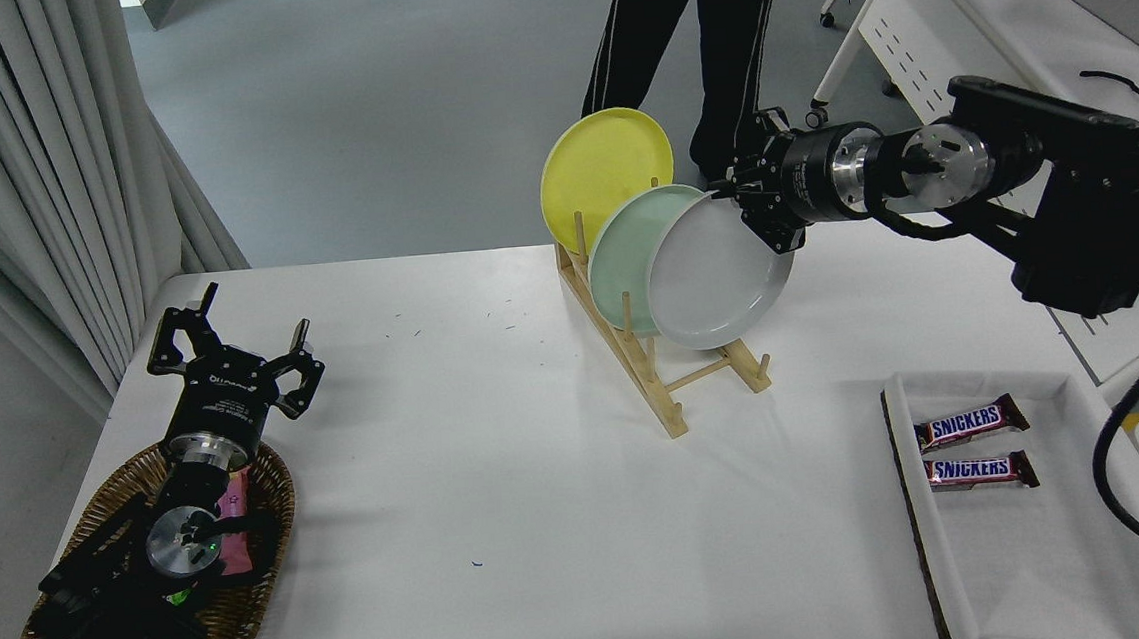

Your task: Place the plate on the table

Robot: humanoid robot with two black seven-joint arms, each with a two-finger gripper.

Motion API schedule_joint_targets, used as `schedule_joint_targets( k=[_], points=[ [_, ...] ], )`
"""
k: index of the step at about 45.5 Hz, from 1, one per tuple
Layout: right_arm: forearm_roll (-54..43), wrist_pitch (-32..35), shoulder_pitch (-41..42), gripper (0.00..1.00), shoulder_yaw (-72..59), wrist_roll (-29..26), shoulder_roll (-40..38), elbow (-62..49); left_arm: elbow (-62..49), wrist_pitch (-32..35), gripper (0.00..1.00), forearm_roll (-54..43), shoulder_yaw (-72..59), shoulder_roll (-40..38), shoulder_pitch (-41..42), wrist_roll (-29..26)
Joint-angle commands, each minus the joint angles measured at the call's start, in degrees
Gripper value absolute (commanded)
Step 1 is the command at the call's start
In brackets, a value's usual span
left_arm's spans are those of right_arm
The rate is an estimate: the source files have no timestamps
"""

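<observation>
The light grey plate (717, 274) is held up in front of a wooden rack (668, 373) on the white table (499, 465). A mint green plate (629, 245) and a yellow plate (604, 172) stand behind it. My right gripper (744, 205) reaches in from the right and is shut on the grey plate's upper right rim. The plate is out of the rack. My left gripper (231, 353) is parked at the lower left, open and empty.
A wicker basket (256, 572) with a pink item sits under my left arm. A white tray (1005, 530) at the right holds two Snickers bars (973, 424). A person (700, 40) stands behind the rack. A white desk (970, 21) is at the back right.
</observation>
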Motion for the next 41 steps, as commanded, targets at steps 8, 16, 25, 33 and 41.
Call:
schedule_joint_targets(
  k=[8, 16, 25, 33, 41],
  points=[
    [18.4, -6.3, 5.0, 0.0, 0.7, -0.5, -5.8, 12.4, 0.0, 0.0, 1.0, 0.0, 0.0, 0.0, 0.0, 0.0],
    [22.8, -12.0, 4.8, 0.0, 2.1, -0.5, -6.9, 15.9, 0.0, 0.0, 1.0, 0.0, 0.0, 0.0, 0.0, 0.0],
    [25.6, -20.2, 2.5, 0.0, 4.7, -0.5, -7.8, 21.4, 0.0, 0.0, 1.0, 0.0, -0.1, 0.0, 0.0, 0.0],
    [30.2, -25.6, -2.2, 0.0, 7.5, -0.5, -7.3, 22.2, 0.0, 0.0, 1.0, 0.0, 0.0, 0.0, 0.0, 0.0],
    [31.0, -32.2, -8.1, 0.0, 10.4, -0.4, -4.3, 22.2, 0.0, 0.0, 1.0, 0.0, 0.0, 0.0, 0.0, 0.0]
  ],
)
